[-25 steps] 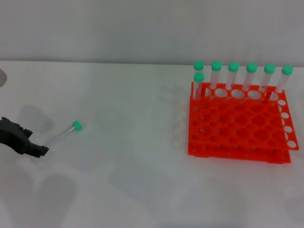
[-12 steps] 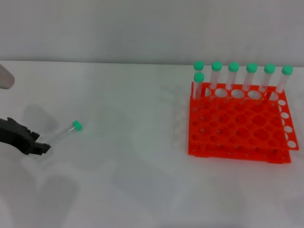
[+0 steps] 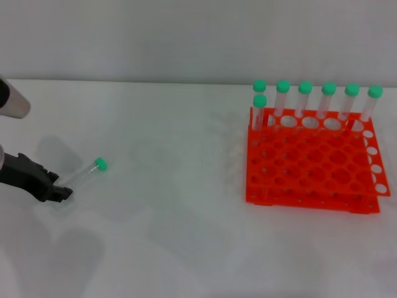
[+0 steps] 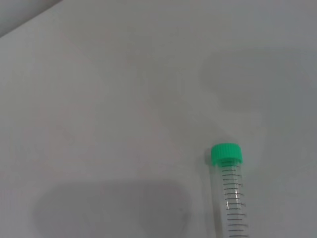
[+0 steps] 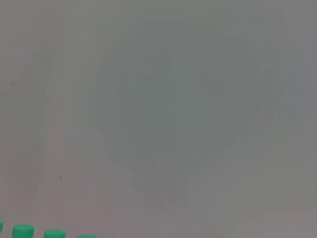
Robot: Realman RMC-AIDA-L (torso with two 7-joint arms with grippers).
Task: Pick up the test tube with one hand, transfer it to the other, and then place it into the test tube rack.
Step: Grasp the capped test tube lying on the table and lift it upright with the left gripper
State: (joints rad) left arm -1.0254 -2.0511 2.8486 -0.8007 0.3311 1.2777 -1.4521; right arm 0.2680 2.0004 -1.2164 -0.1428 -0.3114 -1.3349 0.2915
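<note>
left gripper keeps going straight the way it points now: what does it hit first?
Most likely the test tube. The left gripper sits at the tube's bottom end, pointing along it toward the green cap. Whether it touches yet is unclear; height above the table can't be judged.

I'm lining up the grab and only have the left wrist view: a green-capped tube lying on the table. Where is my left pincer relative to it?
Observer: In the head view the left pincer sits at the test tube's uncapped end, down near the table.
Operator: Where's the rack?
Observer: The test tube rack stands far off on the robot's right side.
Operator: Any free holes?
Observer: Plenty. The seven racked tubes fill only its far edge, six in the back row and one just in front of the leftmost.
</note>
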